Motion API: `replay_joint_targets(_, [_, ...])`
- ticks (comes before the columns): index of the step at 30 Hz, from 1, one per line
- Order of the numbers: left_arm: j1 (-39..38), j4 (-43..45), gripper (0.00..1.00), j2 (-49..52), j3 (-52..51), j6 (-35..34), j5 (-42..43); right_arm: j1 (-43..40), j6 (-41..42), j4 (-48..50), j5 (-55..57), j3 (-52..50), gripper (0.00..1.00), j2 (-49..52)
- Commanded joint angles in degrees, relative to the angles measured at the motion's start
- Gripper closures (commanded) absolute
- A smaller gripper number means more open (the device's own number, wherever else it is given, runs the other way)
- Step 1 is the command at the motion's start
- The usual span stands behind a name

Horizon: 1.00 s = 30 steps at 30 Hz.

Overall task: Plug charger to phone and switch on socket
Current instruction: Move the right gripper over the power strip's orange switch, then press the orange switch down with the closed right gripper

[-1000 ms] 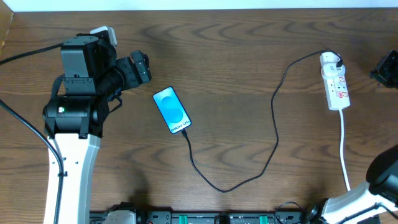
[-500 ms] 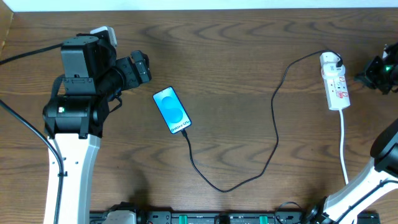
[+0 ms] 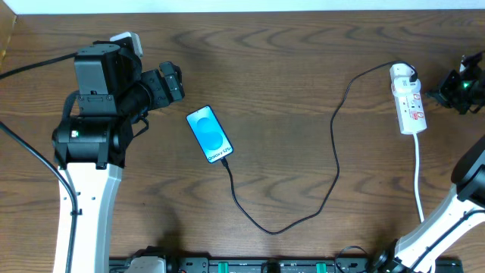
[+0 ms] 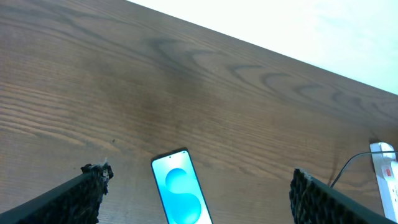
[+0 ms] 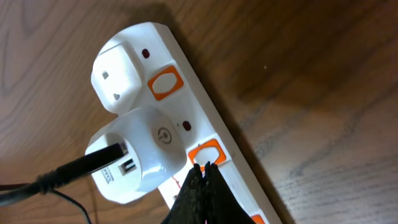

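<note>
The phone (image 3: 208, 133) lies on the table with its blue screen lit; it also shows in the left wrist view (image 4: 181, 196). The black charger cable (image 3: 333, 163) runs from the phone's lower end in a loop to the white adapter (image 5: 140, 155), which sits in the white socket strip (image 3: 408, 100). The strip's orange switches show in the right wrist view (image 5: 165, 83). My left gripper (image 4: 198, 186) is open and empty, hovering up-left of the phone. My right gripper (image 5: 206, 167) is shut, its tips at the strip's second orange switch (image 5: 207, 151).
The strip's white cord (image 3: 419, 182) runs toward the table's front edge. The right arm (image 3: 462, 87) reaches in from the right edge beside the strip. The left arm's base (image 3: 87, 136) stands at the left.
My right gripper has moved in from the right edge toward the socket strip. The left arm, phone and cable have not moved.
</note>
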Motion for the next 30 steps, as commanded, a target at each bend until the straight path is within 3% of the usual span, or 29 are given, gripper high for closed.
replay_joint_targets(1, [0.11,-0.57,0.05,-0.39,0.20,0.55,0.09,0.94,-0.81,0.39,-0.94,0.35,0.99,1.44])
replay_joint_targets(30, [0.11,-0.63,0.05,-0.39,0.20,0.55,0.09,2.71,-0.79,1.73,0.66,-0.24,0.99,1.64])
